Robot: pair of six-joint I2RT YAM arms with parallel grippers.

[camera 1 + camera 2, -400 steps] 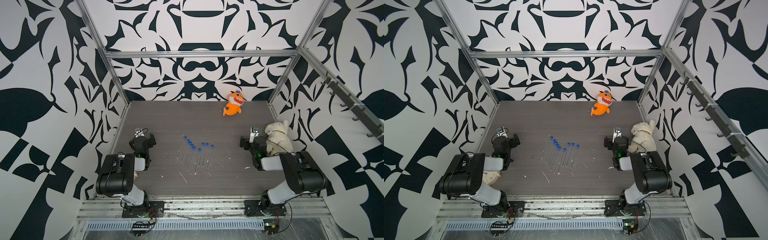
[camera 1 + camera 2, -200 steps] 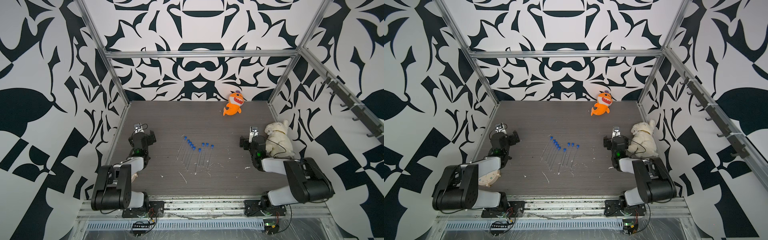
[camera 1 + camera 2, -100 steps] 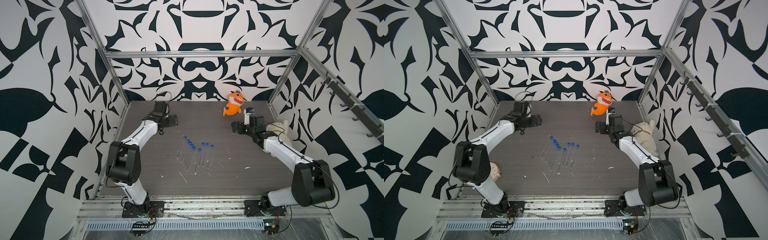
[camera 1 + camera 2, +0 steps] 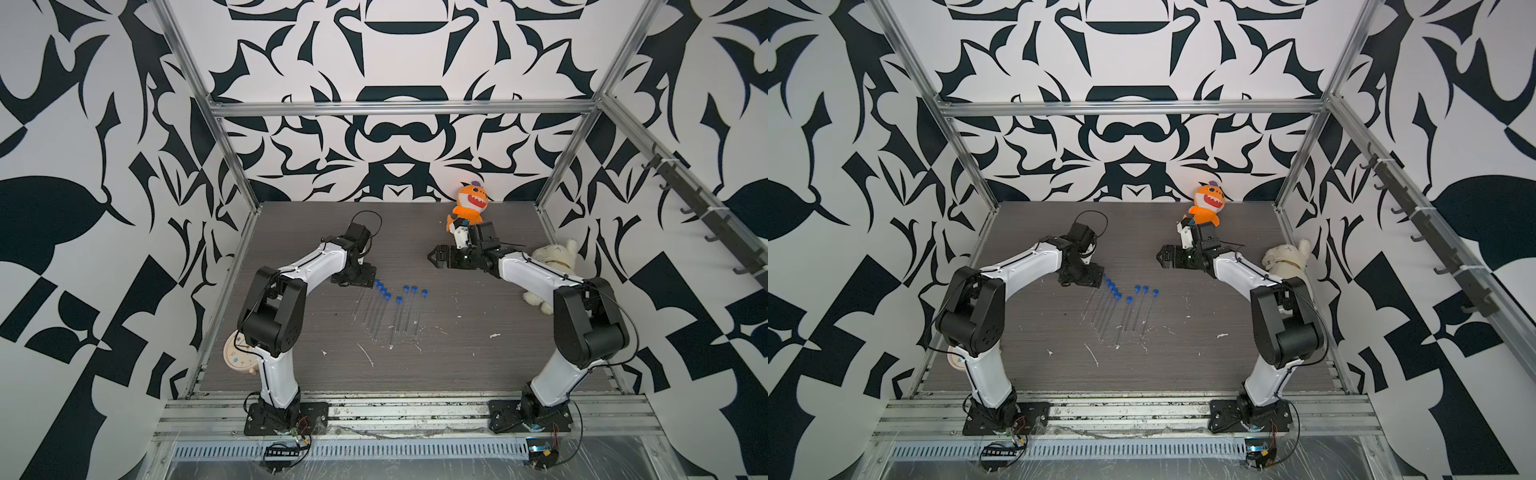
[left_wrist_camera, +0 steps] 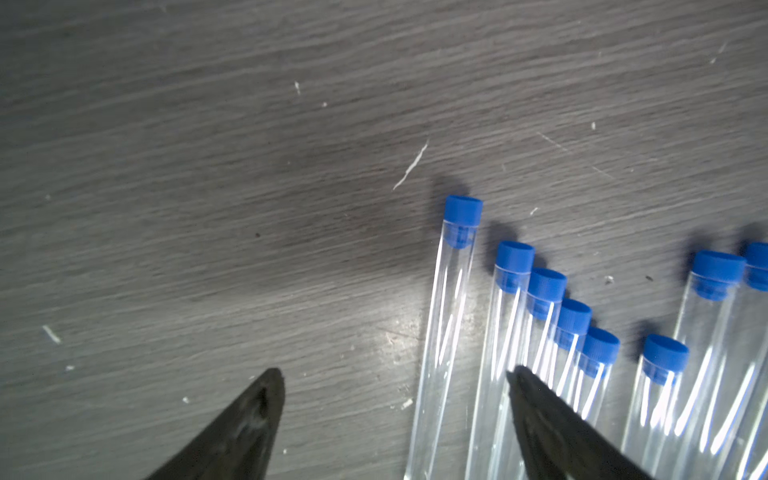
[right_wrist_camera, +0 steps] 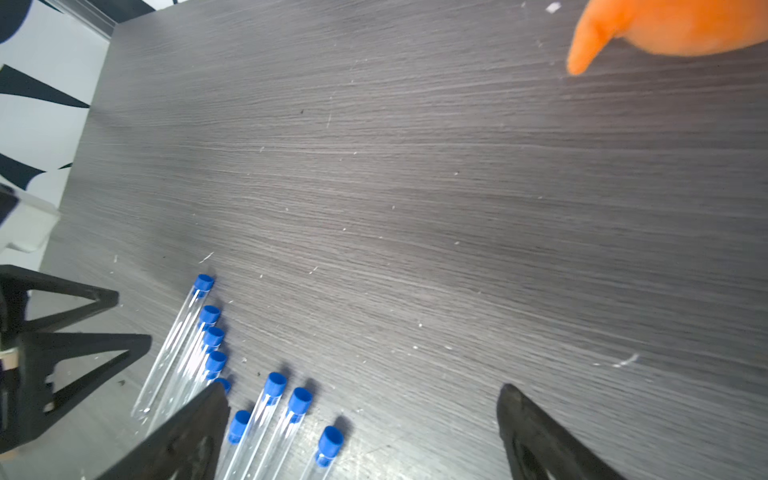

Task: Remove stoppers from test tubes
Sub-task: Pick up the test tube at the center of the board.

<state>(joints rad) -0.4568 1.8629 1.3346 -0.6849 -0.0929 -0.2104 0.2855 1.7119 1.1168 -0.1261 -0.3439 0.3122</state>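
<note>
surface: dark grey wood-grain table [image 4: 299, 374], marked with small white scratches and crumbs; it is closed in by walls with a black and white pattern.
test tubes: the clear test tubes [image 4: 376, 316] [image 4: 1104, 311] are laid flat near the middle of the table, almost parallel, rounded ends to the near side.
stoppers: blue stoppers [image 4: 387, 296] [image 4: 1118, 296] are seated in the far ends of the tubes; nine are counted in the right wrist view [image 6: 274, 384], one half hidden behind a finger.
left gripper: the left gripper [image 4: 368, 279] [image 5: 394, 374] is held low at the far left end of the row. its jaws are apart; the leftmost tube is seen between the two fingers, and nothing is clamped.
right gripper: the right gripper [image 4: 434, 254] [image 6: 362, 390] is held above bare table, to the far right of the tubes and apart from them. its jaws are wide apart and nothing is held.
other things: an orange plush toy [image 4: 467, 205] is placed at the far wall, a white plush toy [image 4: 552, 257] at the right wall, and a round cream clock [image 4: 237, 353] by the left arm's base.
</note>
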